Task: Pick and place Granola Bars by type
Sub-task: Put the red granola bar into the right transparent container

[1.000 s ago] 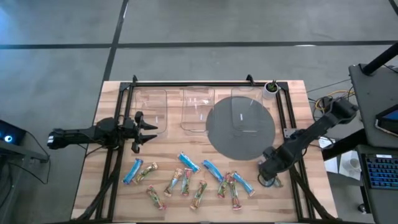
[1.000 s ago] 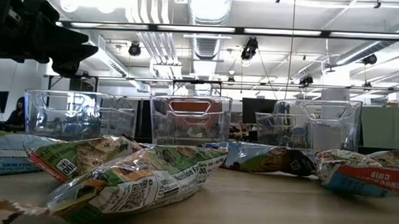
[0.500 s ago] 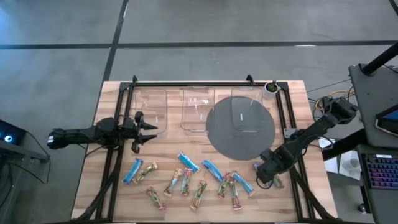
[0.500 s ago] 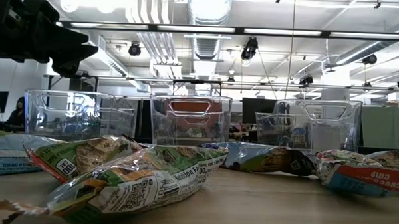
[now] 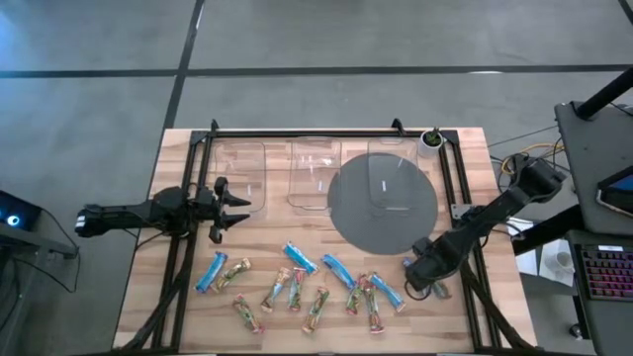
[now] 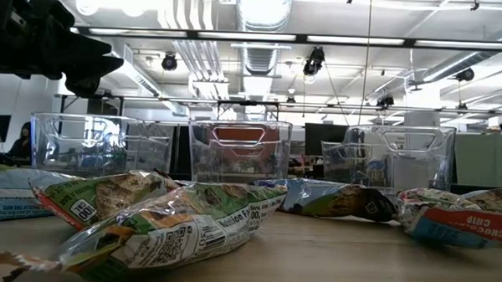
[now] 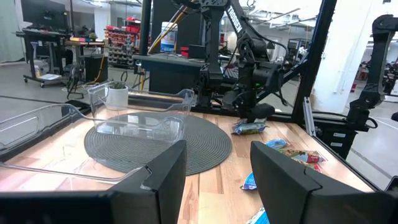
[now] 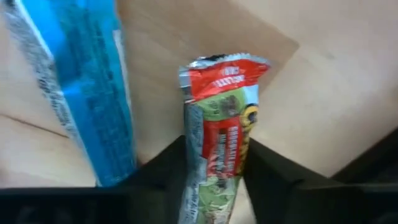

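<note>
Wooden slat table [image 5: 297, 326] is sitting on a grey concrete floor, an open office with ceiling ducts and lights showing behind it in the low view. Three clear plastic bins [image 5: 315, 176] are standing in a row along the far edge, the rightmost partly on a round dark grey mat [image 5: 382, 206]; a small white cup with a plant [image 5: 429, 141] is sitting at the far right corner.

Granola Bars [image 5: 295, 287], small wrapped bars in bright blue or tan/green with red marks, are lying scattered across the near half of the table, none showing inside the bins.

Right gripper [image 5: 419, 282] is hanging low at the right end of that scatter, near the mat's near edge. In the right wrist view its fingers [image 8: 166, 163] are standing one on each side of a tan/green bar with a red band [image 8: 216, 134], pressing close against the wrapper; a blue-wrapped bar [image 8: 81, 81] is lying just beside it on the wood.

Left gripper [image 5: 226, 206] is waiting near the left edge of the table, in front of the leftmost bin, its fingers [image 7: 163, 177] partly open and holding nothing.
</note>
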`<state>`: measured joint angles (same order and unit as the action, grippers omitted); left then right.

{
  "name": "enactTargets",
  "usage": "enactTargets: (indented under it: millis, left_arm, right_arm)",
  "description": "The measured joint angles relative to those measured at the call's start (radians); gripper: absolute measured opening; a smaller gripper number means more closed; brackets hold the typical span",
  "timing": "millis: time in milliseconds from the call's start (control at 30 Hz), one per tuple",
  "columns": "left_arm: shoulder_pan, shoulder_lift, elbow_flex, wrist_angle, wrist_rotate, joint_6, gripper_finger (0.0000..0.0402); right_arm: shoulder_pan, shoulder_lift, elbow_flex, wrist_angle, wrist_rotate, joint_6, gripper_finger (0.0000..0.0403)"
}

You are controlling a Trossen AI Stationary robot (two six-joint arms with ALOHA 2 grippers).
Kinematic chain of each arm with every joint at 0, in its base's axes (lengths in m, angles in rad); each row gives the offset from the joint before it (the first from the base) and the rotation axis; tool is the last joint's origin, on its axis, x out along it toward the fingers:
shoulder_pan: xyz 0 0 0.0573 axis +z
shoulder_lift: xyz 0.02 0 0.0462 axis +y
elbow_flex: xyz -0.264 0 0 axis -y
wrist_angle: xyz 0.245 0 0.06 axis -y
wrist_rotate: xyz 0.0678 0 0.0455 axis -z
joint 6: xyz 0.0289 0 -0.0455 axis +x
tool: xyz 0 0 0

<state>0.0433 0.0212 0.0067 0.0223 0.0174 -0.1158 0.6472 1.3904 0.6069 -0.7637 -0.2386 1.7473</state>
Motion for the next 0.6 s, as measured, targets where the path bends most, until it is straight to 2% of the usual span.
enactTargets:
  millis: [167,300,433,600]
  left_arm:
    - [0.000,0.000,0.000,0.000,0.000,0.000,0.0163]
    - [0.000,0.000,0.000,0.000,0.000,0.000,0.0163]
    - [0.000,0.000,0.000,0.000,0.000,0.000,0.0163]
    - [0.000,0.000,0.000,0.000,0.000,0.000,0.0163]
  right_arm:
    - [0.000,-0.082,0.011,0.005,0.084,0.037,0.0029]
    - [-0.008,-0.185,0.047,0.004,0.208,0.083,0.0022]
    - [-0.040,-0.290,0.147,-0.045,0.456,0.069,0.0032]
    - [-0.155,-0.340,0.343,-0.302,0.812,-0.047,0.0028]
